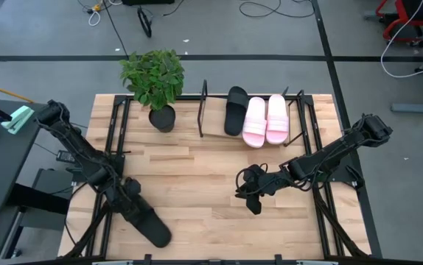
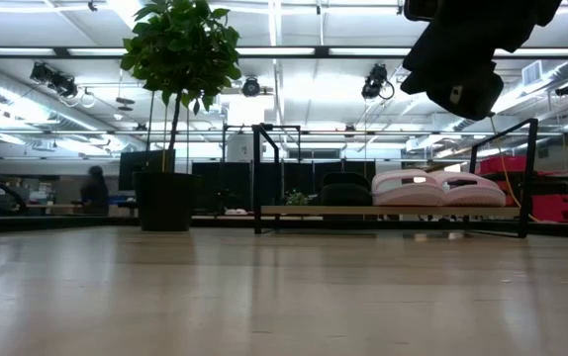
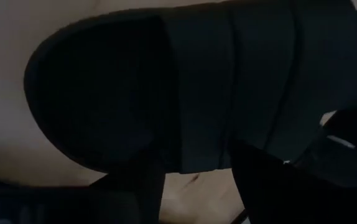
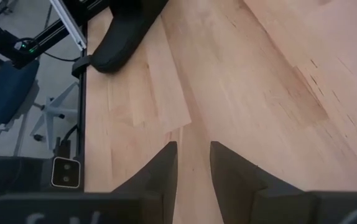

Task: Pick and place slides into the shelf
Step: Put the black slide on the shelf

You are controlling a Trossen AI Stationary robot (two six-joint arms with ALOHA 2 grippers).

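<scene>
Black slide sandal (image 1: 149, 223) lies on wooden worktop (image 1: 197, 184) well apart from low black-framed shelf (image 1: 204, 110), straddled by left gripper (image 1: 127, 193), jaws spread, unclenched; right gripper (image 1: 250, 193) jaws parted, empty

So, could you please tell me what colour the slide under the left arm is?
Black slide, clearest in the high view.

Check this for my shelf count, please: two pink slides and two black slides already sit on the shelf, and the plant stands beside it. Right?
Not quite. The shelf holds both pink slides but only one black slide, as the high view shows. The other black slide lies on the table under the left tool. The plant does stand beside the shelf.
</scene>
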